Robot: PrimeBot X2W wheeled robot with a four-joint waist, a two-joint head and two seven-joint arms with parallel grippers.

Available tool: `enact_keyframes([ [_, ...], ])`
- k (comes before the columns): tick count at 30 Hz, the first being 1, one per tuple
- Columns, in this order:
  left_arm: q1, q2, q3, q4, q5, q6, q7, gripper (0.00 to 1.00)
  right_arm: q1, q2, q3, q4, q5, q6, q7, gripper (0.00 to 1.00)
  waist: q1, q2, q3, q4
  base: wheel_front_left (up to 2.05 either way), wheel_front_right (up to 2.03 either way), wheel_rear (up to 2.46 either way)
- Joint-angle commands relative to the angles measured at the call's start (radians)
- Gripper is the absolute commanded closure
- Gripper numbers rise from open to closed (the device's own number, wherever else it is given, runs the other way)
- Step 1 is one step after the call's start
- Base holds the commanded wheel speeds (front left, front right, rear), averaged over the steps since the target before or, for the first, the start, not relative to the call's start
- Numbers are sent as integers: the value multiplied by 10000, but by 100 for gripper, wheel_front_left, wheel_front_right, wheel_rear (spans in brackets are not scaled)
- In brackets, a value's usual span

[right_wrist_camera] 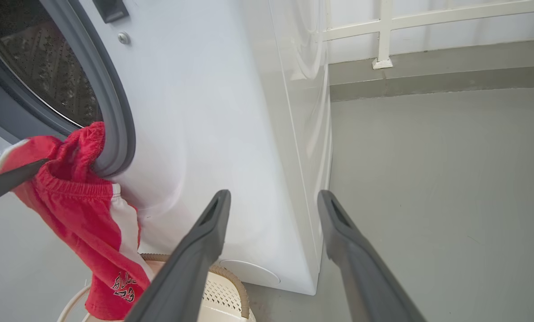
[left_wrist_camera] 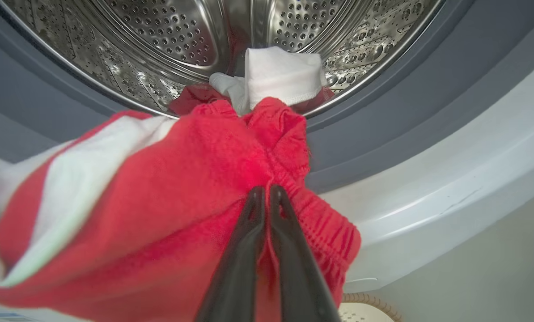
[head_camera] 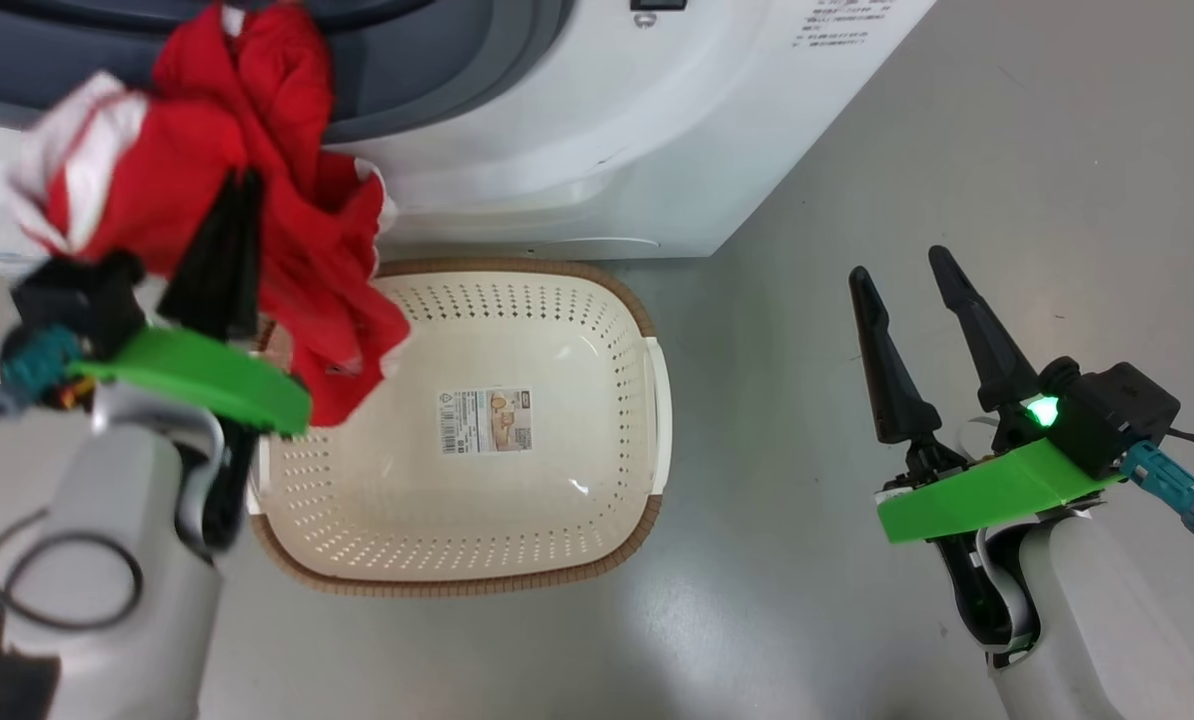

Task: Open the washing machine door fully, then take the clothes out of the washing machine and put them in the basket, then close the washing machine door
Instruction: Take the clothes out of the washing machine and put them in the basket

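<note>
Now the clothes [left_wrist_camera: 182,192], red with white bands, hang at the mouth of the washing machine [head_camera: 597,130] above the left rim of the basket [head_camera: 517,275]. The left gripper [left_wrist_camera: 263,192] pinches them between its 2 fingers. A white piece behind is possibly another garment. The right gripper [head_camera: 898,261] hovers open, well apart.

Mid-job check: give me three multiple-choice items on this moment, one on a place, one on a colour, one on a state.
1. Where is the basket?
A) on the floor before the washing machine
B) on top of it
C) in the right jaws

2. Main colour of the clothes?
A) blue
B) red
C) green

3. How are the left jaws?
A) open, empty
B) shut on the clothes
C) shut on the basket

Answers: 1 A, the head view shows it on the floor at the machine's front; 2 B, red with white bands; 3 B, both fingers pinch red fabric.
</note>
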Motion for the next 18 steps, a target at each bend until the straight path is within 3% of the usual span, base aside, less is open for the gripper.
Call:
enact_keyframes([
  [1,503,299,341,-502,96,-54,-52,100,257,22,207,-216,-31,63,-63,0,0,0,-33,3,0,0,0],
  [9,2379,63,18,-1505,-43,-54,-52,100,327,22,257,-196,-13,63,-63,0,0,0,-73,6,0,0,0],
  [18,2580,4,-839,-244,-505,-54,-53,100,174,22,350,-228,-18,63,-63,0,0,0,257,-118,0,0,0],
])
